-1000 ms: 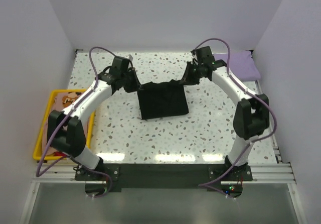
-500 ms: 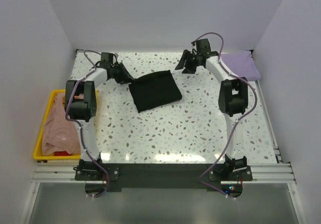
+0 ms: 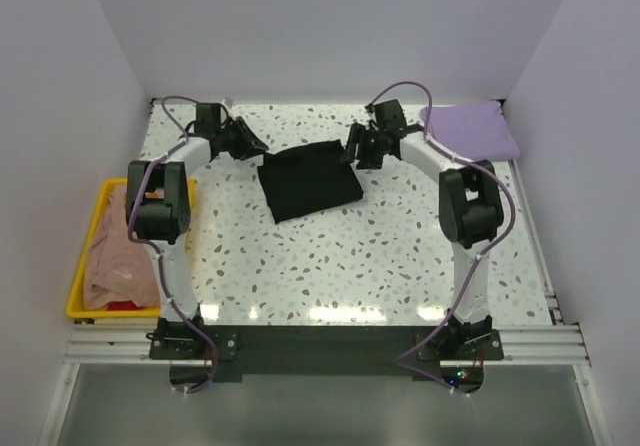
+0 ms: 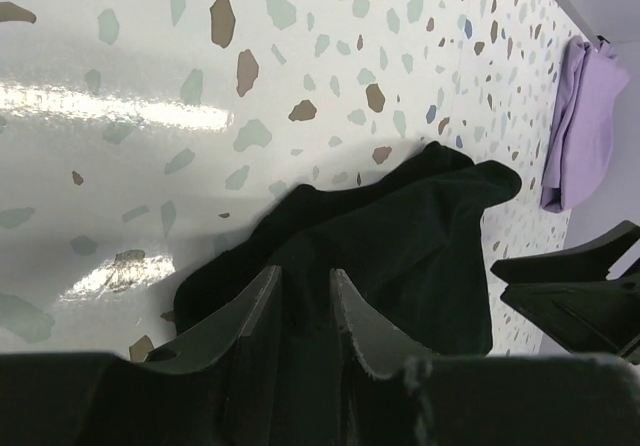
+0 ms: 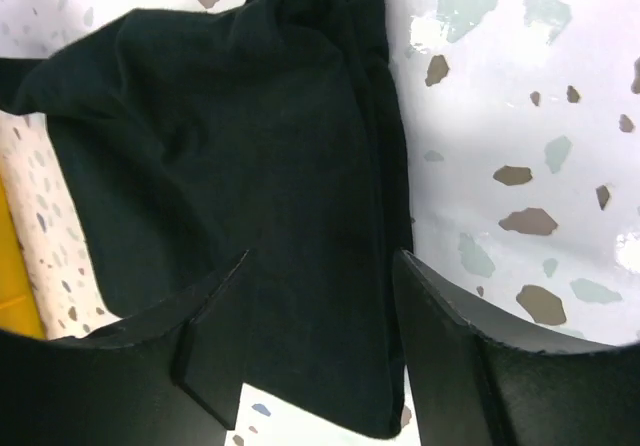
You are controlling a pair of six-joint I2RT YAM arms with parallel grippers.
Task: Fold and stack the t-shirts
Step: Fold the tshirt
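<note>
The black t-shirt (image 3: pixel 308 178) lies folded on the speckled table, slightly askew; it also shows in the left wrist view (image 4: pixel 400 236) and the right wrist view (image 5: pixel 230 136). My left gripper (image 3: pixel 256 147) hovers by its far left corner, open with a narrow gap (image 4: pixel 305 278) and nothing pinched. Over the far right corner my right gripper (image 3: pixel 352 153) is open wide (image 5: pixel 322 266), the cloth lying loose below its jaws. The lavender t-shirt (image 3: pixel 470 131) rests folded at the back right (image 4: pixel 585 126). The peach t-shirt (image 3: pixel 118 251) lies crumpled in the tray.
A yellow plastic tray (image 3: pixel 72 296) sits off the table's left edge; its corner shows in the right wrist view (image 5: pixel 15 286). White walls close in the table at the back and both sides. Both arm bases stand at the near edge.
Both grippers have opened and let go of the black t-shirt's far corners. The shirt has settled flat and turned slightly. Both arms have come down toward the table.
</note>
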